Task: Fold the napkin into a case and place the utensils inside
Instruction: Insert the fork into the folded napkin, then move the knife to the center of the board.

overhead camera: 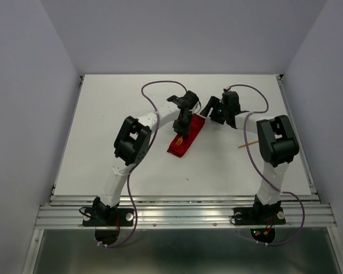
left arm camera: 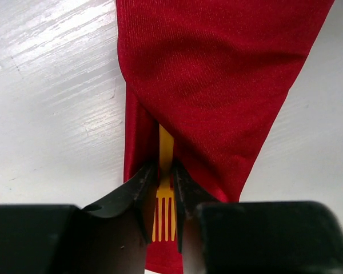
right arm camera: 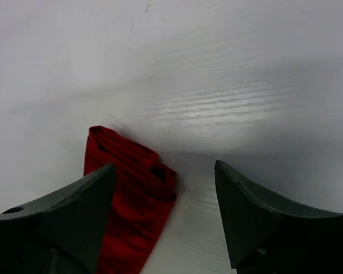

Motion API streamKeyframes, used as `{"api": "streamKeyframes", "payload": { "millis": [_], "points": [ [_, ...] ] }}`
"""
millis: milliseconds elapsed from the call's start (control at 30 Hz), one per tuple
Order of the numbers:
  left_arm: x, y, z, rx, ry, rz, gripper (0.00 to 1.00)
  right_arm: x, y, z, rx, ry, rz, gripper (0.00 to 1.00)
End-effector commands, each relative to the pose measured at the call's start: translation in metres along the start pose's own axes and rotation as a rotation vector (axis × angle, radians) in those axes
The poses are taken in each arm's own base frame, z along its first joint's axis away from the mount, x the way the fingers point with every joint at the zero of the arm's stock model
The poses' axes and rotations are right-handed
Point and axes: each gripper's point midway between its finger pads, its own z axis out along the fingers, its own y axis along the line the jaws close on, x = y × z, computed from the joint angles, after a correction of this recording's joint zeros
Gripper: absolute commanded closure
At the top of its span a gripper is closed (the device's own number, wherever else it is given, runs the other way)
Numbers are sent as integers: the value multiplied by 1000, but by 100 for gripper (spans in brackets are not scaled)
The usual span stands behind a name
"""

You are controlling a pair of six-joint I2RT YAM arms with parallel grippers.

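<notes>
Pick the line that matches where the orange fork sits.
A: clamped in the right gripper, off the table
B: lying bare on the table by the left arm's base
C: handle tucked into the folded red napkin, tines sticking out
C: in the left wrist view the fork has its handle running under a fold of the red napkin, with its tines poking out between the fingers of the left gripper.

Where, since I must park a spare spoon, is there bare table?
Bare table lies left of the left arm and on the near side of the red napkin case. Crowded: the centre, with the left pincer and right pincer at the case, and the orange stick beside the right arm.
</notes>
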Motion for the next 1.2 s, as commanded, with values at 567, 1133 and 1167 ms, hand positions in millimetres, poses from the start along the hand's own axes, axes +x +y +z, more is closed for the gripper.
{"api": "streamKeyframes", "payload": {
  "millis": [567,1133,1167],
  "points": [
    [-12,15,-61,-64,-127,36,59,-28,-150,-191,693,-247,80,21],
    [2,42,-116,-111,-280,-75,29,36,-187,-196,791,-125,102,27],
    [4,43,-120,-107,-295,-90,29,37,-189,-192,798,-116,93,27]
  ]
}}
